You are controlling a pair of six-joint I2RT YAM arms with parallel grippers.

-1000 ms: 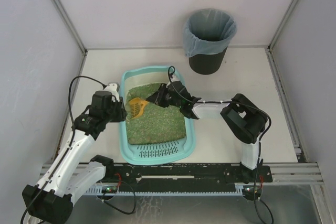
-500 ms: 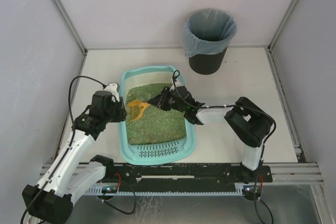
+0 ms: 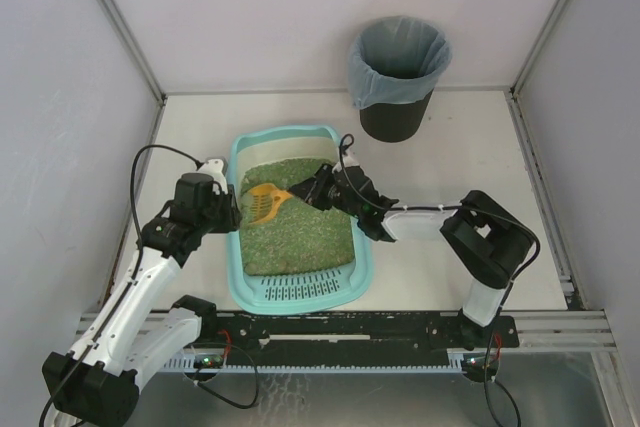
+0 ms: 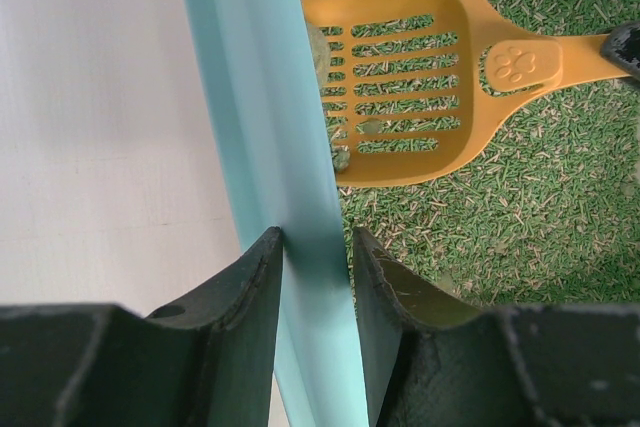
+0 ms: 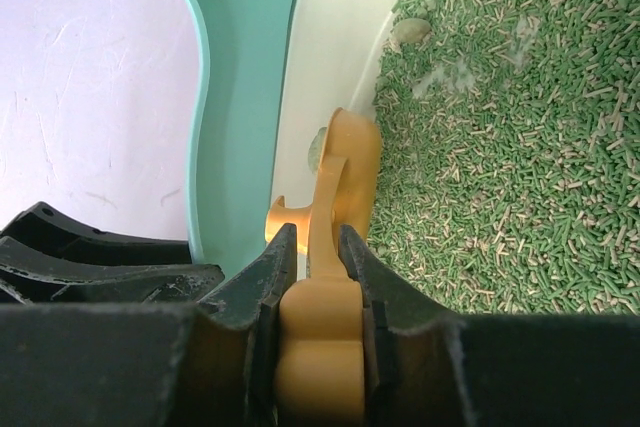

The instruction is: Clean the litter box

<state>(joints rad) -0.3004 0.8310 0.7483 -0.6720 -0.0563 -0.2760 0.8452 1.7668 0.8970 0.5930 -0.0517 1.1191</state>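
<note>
Orange scoop (image 4: 400, 87) clamped in my right pincer (image 5: 318, 247), left pincer (image 4: 315, 242) pinching the litter box (image 4: 255, 97) rim; mid-scoop, needs a level lift next.

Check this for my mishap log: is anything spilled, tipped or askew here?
Nothing stands out. The litter lies inside the litter box, the bin stands upright, the right gripper holds the scoop and the left gripper grips the box's rim.
</note>
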